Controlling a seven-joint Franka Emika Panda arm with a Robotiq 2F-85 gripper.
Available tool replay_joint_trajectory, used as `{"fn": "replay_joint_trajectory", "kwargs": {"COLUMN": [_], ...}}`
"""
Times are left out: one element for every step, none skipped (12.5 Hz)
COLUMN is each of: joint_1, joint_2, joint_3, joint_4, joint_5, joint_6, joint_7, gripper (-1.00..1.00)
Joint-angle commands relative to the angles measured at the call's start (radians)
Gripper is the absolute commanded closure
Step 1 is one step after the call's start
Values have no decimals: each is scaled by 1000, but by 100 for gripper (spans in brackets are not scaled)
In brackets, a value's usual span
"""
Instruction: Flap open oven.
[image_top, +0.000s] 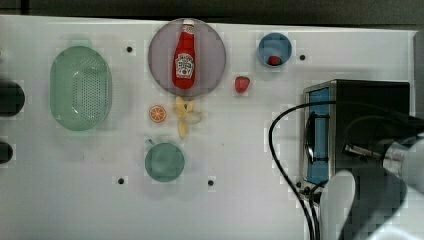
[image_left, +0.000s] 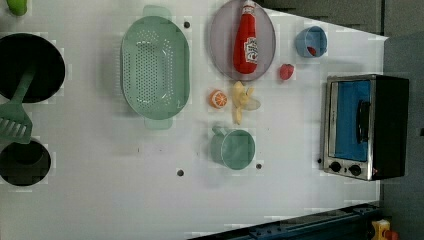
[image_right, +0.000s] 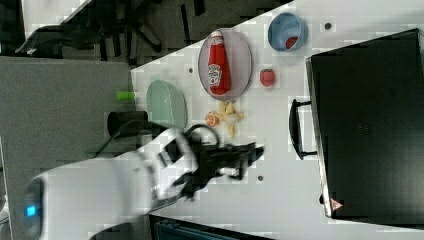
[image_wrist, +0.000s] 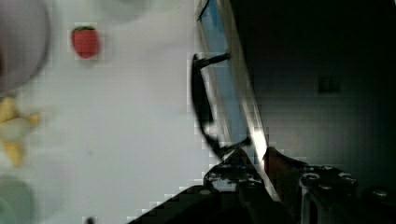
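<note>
Oven (image_left: 365, 127) sits shut on the white table (image_left: 150, 210), blue door (image_left: 350, 120) and black handle (image_wrist: 198, 100) facing the clutter; gripper (image_wrist: 254, 161) hovers just beside the handle's near end in the wrist view, fingers (image_wrist: 275, 163) slightly parted with nothing between them, one fingertip over the door's silver edge; beyond the fingers, well apart, lie a strawberry (image_wrist: 85, 41), a banana peel (image_wrist: 14, 128), a ketchup bottle (image_top: 184, 56) on a grey plate (image_top: 212, 57), a green cup (image_top: 164, 161) and a colander (image_top: 80, 87).
</note>
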Motion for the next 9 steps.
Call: {"fn": "replay_joint_trajectory", "kwargs": {"joint_1": [4,4,3,2,2,2,1,1,1], "joint_2": [54,76,97,116,133,149,164,178,193], "joint_3": [19,15,14,14,15,14,13,13,13], "joint_4": [-99,-124,-149,-173,-196,-216,-232,-243,-250], "joint_5": [8,7,7,6,2,-4,-8,-9,-9], "joint_6": [147,201,246,290,339,388,435,467,477], "joint_7": [-186,-187,-187,-187,-186,-186,-187,-186,-186], "gripper": [65,65,65,65,65,65,65,65,65]}}
